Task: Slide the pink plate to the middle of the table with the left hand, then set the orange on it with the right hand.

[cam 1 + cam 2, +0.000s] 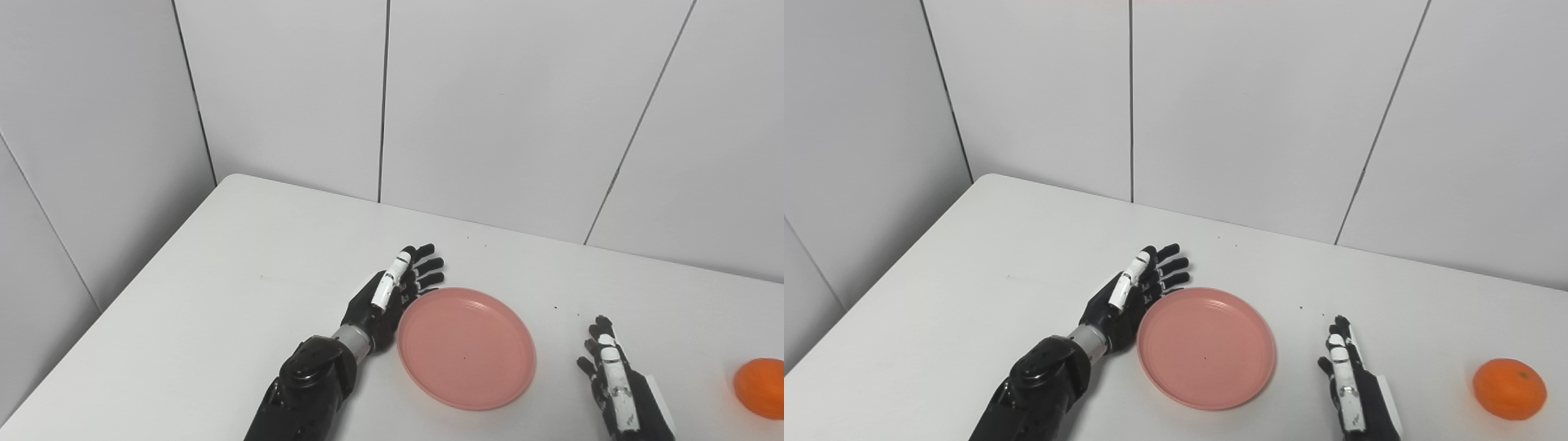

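Two robot hands, left (1136,288) and right (1350,380), fingers apart, empty; white table (998,257), grey panelled walls (1249,110).

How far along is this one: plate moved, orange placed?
The pink plate lies near mid-table with nothing on it, and the left hand, open, is against its left rim, so the slide looks done or nearly so. The orange sits on the table far right, untouched. The right hand is open and empty, so placing remains.
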`<act>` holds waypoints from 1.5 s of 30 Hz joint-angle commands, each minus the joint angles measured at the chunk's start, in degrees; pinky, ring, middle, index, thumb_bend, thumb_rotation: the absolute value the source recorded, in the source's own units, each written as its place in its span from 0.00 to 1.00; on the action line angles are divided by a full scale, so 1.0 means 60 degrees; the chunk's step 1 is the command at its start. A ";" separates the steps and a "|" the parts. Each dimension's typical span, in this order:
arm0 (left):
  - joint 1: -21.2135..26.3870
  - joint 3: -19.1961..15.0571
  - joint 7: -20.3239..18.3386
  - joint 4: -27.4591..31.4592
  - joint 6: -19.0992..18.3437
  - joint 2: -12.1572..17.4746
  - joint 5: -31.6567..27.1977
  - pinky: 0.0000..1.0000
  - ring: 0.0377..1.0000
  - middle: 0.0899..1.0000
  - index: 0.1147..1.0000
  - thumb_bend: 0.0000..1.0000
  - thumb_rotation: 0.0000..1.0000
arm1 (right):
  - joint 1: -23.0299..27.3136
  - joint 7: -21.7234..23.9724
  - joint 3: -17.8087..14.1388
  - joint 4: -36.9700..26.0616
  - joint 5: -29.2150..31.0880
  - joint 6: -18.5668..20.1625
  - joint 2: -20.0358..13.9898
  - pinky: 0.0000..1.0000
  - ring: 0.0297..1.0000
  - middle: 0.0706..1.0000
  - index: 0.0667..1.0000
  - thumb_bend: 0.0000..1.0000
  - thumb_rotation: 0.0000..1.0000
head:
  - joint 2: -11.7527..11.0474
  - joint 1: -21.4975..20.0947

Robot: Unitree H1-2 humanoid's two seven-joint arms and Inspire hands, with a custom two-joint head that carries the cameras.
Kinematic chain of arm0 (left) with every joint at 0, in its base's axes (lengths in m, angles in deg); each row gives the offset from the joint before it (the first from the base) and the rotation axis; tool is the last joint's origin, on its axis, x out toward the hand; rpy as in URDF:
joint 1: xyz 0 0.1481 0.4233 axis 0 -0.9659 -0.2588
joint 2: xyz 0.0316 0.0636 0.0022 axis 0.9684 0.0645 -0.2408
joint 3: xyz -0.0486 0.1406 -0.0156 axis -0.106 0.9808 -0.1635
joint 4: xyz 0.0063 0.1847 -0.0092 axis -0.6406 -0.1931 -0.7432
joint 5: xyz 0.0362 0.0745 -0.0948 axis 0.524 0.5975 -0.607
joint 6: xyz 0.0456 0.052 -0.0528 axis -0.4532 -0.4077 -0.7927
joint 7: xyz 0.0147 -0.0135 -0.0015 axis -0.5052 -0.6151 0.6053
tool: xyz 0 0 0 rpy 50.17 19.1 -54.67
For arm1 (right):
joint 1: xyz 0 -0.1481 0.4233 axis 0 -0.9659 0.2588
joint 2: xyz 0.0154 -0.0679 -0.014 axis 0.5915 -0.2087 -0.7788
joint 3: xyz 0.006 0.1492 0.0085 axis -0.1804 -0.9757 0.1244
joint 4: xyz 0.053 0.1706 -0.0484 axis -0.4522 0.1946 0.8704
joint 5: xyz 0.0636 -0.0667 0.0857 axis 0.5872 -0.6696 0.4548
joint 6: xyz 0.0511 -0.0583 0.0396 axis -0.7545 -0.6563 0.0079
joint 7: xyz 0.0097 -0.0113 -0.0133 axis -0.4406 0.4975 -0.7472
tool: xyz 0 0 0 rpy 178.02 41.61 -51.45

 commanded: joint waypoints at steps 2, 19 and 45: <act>0.0001 0.0168 0.0160 0.0261 -0.0186 -0.0227 0.0337 0.90 0.90 0.90 0.90 0.36 1.00 | 0.0196 -0.0027 0.0014 -0.0369 0.0013 0.0273 0.0087 1.00 1.00 1.00 1.00 0.28 1.00 | 0.0073 -0.0039; -0.0243 0.0204 0.0690 0.0556 0.0385 -0.0682 0.1388 0.92 0.93 0.94 0.92 0.37 1.00 | 0.0325 -0.0076 0.0087 -0.0587 -0.0098 0.0601 0.0252 1.00 1.00 1.00 1.00 0.28 1.00 | 0.0589 -0.0913; -0.0691 -0.0272 0.0408 0.0803 0.1276 -0.0092 0.1385 0.94 0.94 0.94 0.93 0.38 1.00 | 0.0918 -0.0631 0.0695 -0.0749 -0.2111 0.1140 0.0398 0.97 0.98 1.00 1.00 0.42 1.00 | 0.0819 -0.4335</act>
